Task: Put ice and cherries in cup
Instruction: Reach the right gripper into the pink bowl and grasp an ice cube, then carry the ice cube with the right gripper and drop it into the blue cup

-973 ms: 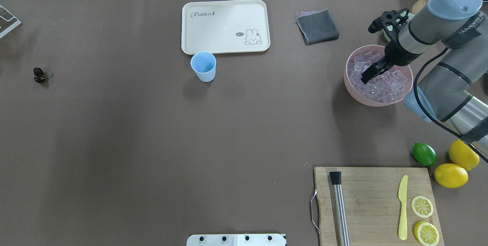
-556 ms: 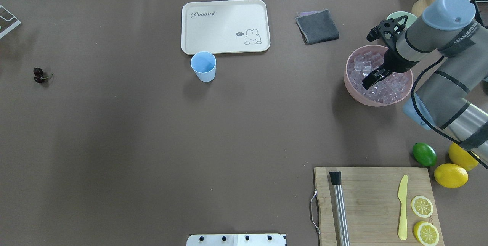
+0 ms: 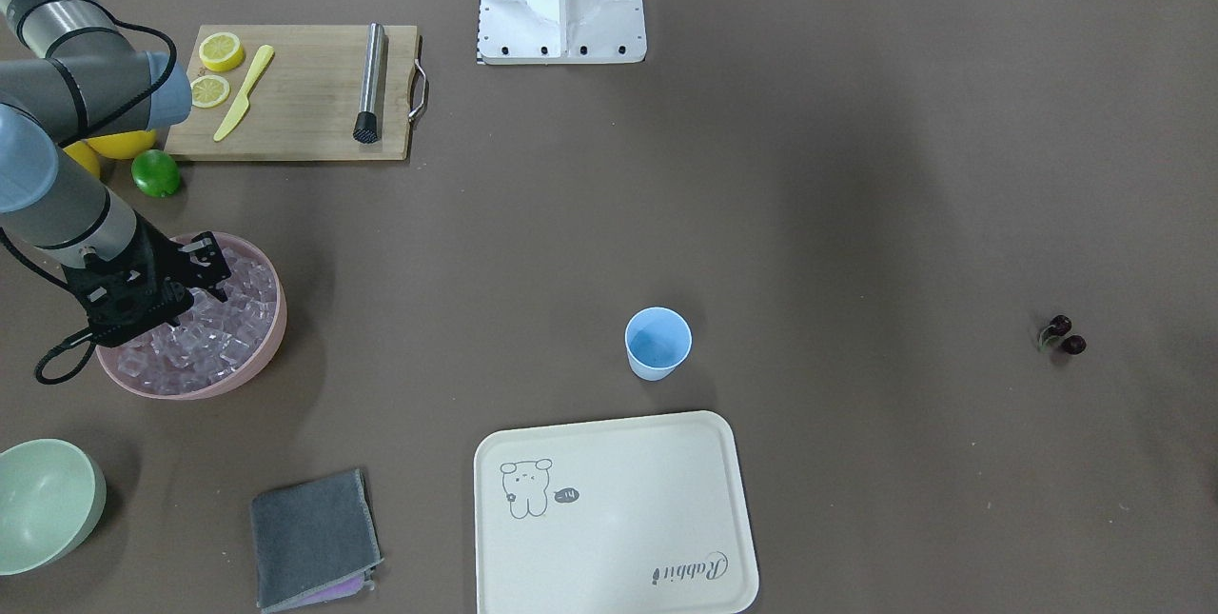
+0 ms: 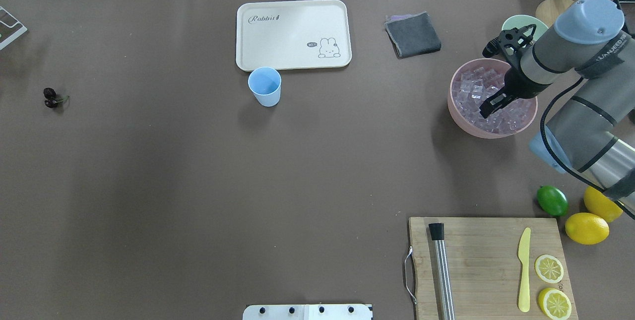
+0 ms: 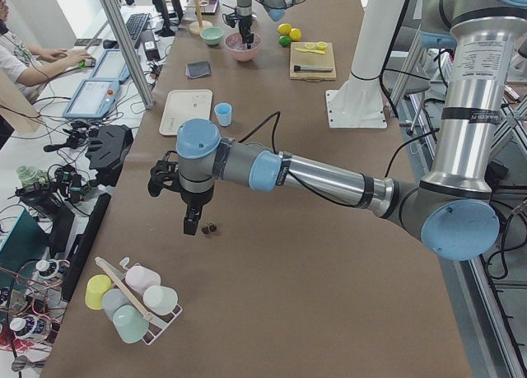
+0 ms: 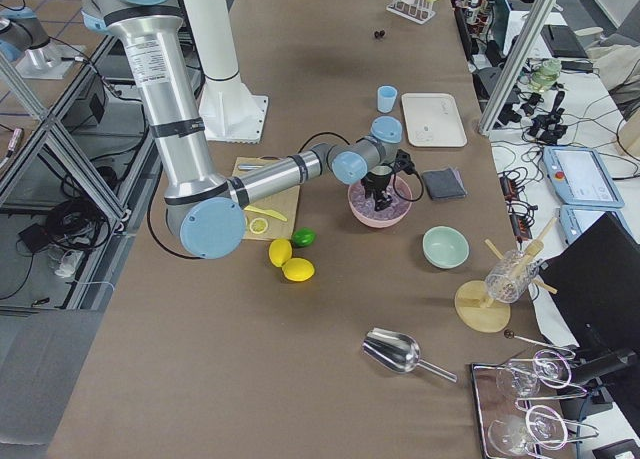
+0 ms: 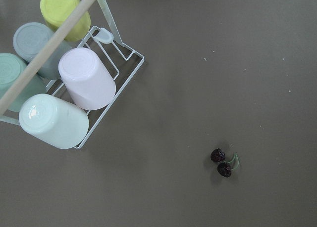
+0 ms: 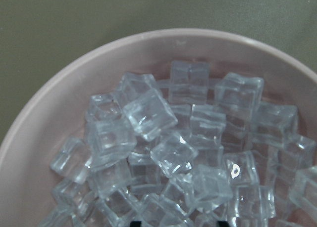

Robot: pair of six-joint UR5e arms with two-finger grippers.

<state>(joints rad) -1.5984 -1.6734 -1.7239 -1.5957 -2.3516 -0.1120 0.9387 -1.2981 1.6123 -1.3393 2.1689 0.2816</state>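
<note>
Right jaws: spread, down in clear glassy ice cubes (image 8: 148,113), surface's 3 o'clock.
Left jaws: cannot tell; near dark red stemmed cherries (image 7: 221,162).

A: Class of place?

B: Robotics laboratory, not a kitchen.

A: Evidence, itemised?

B: One long brown-covered counter (image 4: 198,186). A white pedestal (image 6: 215,69) at the middle of its robot-side edge, carrying a grey-and-blue robot arm (image 5: 321,176). An aluminium frame post (image 5: 123,40) on the opposite edge. Beyond that edge: a control tablet (image 5: 92,98), a keyboard (image 5: 136,24), tangled cables (image 5: 58,189) and a seated operator (image 5: 10,53).
</note>
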